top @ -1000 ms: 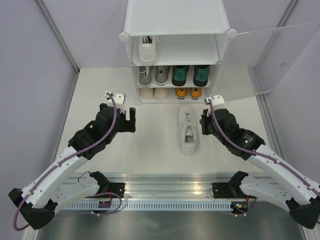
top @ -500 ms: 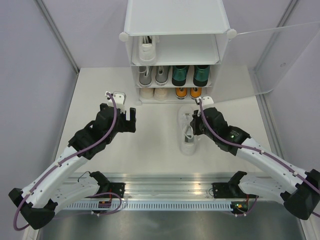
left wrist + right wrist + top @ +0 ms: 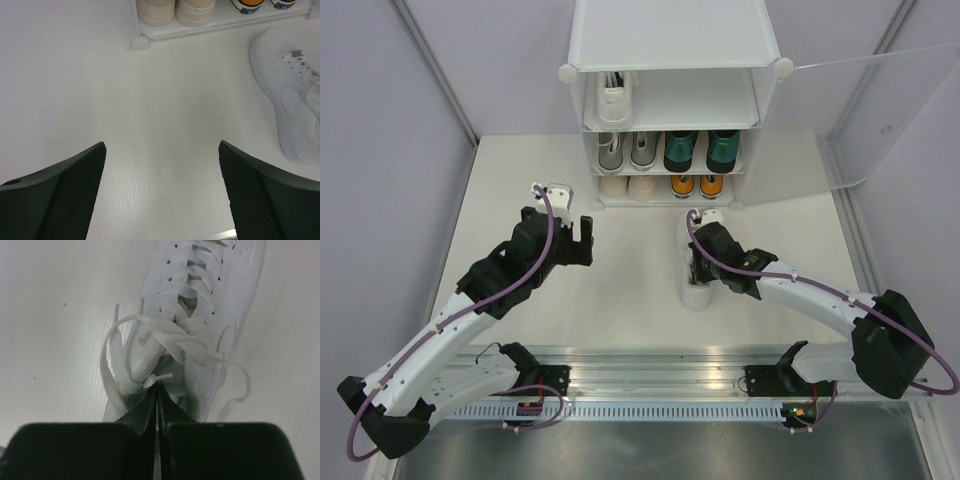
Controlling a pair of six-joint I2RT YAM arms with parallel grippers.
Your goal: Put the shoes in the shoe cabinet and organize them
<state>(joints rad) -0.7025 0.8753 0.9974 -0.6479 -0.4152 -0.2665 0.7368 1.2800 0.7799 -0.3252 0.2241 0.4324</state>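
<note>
**Closed claw at the lone sneaker, in front of the shoe cabinet**
Left gripper (image 3: pixel 162 145) hangs spread wide over bare table. Right gripper (image 3: pixel 158 387), tips pressed together, sits at the mouth of the white sneaker (image 3: pixel 210 300), just before the shoe cabinet (image 3: pixel 670 40). The loose laces could snag and drag the sneaker askew.

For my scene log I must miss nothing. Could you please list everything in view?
shoe cabinet: one, white, table's far end, frosted door open rightward
shelved white sneaker: one, white, top shelf, left
grey shoes: one pair, grey, middle shelf, left
dark green shoes: one pair, glossy green, middle shelf, right
cream shoes: one pair, cream, bottom shelf, left
orange shoes: one pair, orange, bottom shelf, right
loose white sneaker: one, white, on table before cabinet
table: one, white
left gripper: one, black, open, above table
right gripper: one, black, shut, at loose white sneaker's laces
</note>
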